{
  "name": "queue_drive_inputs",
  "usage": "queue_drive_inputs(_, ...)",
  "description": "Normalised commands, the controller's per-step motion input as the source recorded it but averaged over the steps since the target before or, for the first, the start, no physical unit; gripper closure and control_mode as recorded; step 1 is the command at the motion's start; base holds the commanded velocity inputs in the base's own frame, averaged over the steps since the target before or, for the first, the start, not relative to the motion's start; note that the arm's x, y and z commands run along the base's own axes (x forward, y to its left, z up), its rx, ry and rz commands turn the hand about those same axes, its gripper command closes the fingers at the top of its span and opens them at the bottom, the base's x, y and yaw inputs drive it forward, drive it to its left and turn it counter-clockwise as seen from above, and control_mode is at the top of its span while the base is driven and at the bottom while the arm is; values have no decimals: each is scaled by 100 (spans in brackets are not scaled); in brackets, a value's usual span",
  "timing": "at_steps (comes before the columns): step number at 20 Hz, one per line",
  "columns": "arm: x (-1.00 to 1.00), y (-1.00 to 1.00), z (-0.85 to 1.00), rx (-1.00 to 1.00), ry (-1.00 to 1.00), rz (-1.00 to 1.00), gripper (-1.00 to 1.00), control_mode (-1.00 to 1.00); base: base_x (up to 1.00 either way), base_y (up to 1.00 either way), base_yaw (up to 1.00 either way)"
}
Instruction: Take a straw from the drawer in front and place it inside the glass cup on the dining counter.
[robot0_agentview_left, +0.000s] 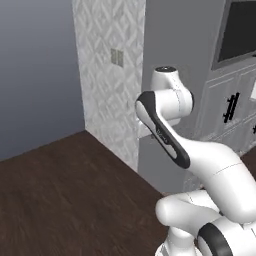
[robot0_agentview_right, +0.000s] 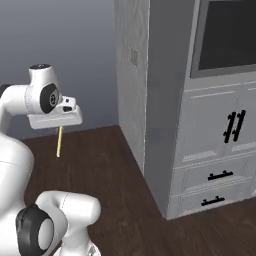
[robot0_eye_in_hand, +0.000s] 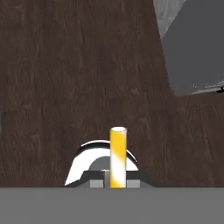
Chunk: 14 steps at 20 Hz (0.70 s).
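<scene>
One yellow straw is hanging upright beneath the white hand at the left of the right base view, its lower end pointing down over the dark wooden floor; the fingers are sitting clamped on the straw at the bottom centre of the hand view, its round tip jutting toward the floorboards; two shallow grey drawers with short black bar handles are standing shut at the lower right of the right base view, below taller cabinet doors and a dark oven window; the arm is rising from the lower right of the left base view beside a patterned wall.
</scene>
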Motion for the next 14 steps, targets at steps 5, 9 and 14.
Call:
queue_drive_inputs(5, 0, 0, 0, 0, 0, 0, 100, 100, 100, 29, 52)
queue_drive_inputs(9, 0, 0, 0, 0, 0, 0, 100, 100, 100, 10, 49)
queue_drive_inputs(14, 0, 0, 0, 0, 0, 0, 100, 100, 100, 14, 47)
